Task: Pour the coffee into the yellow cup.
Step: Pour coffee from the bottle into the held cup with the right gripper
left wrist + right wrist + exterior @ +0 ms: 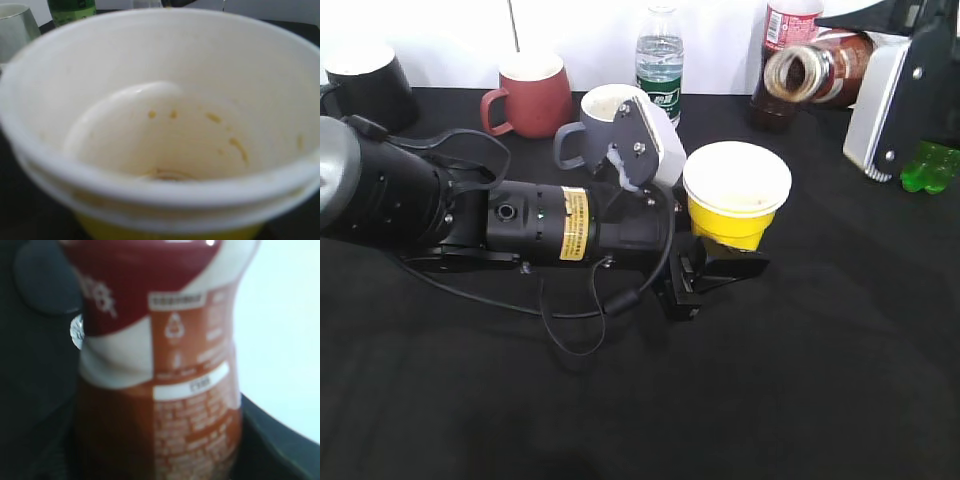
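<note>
The yellow cup [736,218] is held upright above mid-table, and my left gripper [718,264] is shut on its lower part. It fills the left wrist view [160,125]: the white inside has a few yellowish drops and a thin brown trace at the bottom. My right gripper [882,100] is shut on the coffee bottle [817,68] at the top right. The bottle is tipped on its side, with its open mouth pointing left, above and to the right of the cup. Its orange-red and white label fills the right wrist view [165,390]. No stream of coffee shows.
Along the back stand a black mug [368,85], a red mug [530,95], a grey mug [598,118], a green-labelled water bottle [660,60] and a taller dark bottle [775,100]. A green object [930,165] lies at the far right. My left arm lies across the left of the table.
</note>
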